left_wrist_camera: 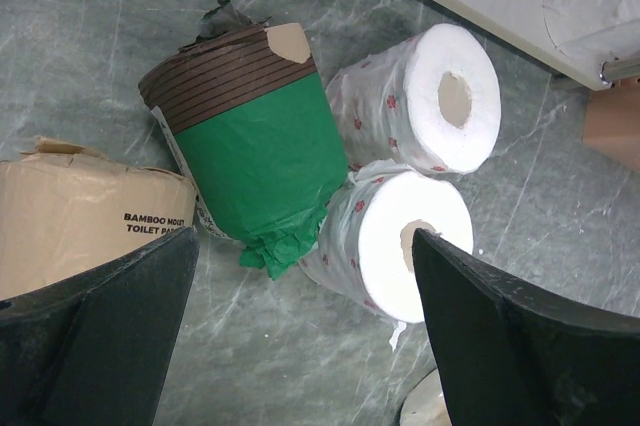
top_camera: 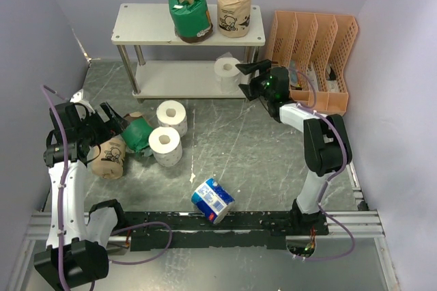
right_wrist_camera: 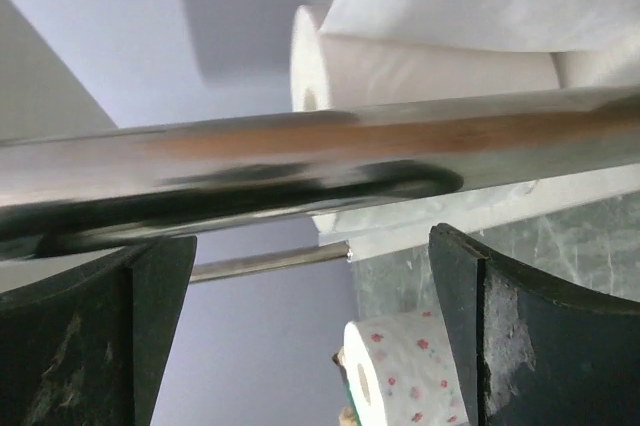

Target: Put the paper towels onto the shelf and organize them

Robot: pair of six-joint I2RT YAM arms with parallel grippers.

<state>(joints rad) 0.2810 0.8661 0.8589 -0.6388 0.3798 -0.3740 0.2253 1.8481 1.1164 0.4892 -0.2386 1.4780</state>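
Note:
The shelf (top_camera: 150, 23) stands at the back. A green-wrapped roll (top_camera: 190, 12) and a tan printed roll (top_camera: 233, 11) sit on its top board. A bare white roll (top_camera: 227, 74) sits on the lower board. My right gripper (top_camera: 243, 79) is open just right of that roll; in the right wrist view a silver shelf leg (right_wrist_camera: 300, 161) crosses before the open jaws (right_wrist_camera: 312, 246). My left gripper (top_camera: 102, 126) hangs open above a tan roll (left_wrist_camera: 80, 216), a green roll (left_wrist_camera: 250, 161) and two white rolls (left_wrist_camera: 430, 96) (left_wrist_camera: 395, 241) on the table. A blue-and-white roll (top_camera: 212, 199) lies near the front.
An orange slotted file organizer (top_camera: 314, 59) stands right of the shelf, close behind my right arm. Purple walls close in the left, back and right sides. A black rail (top_camera: 239, 223) runs along the table's near edge.

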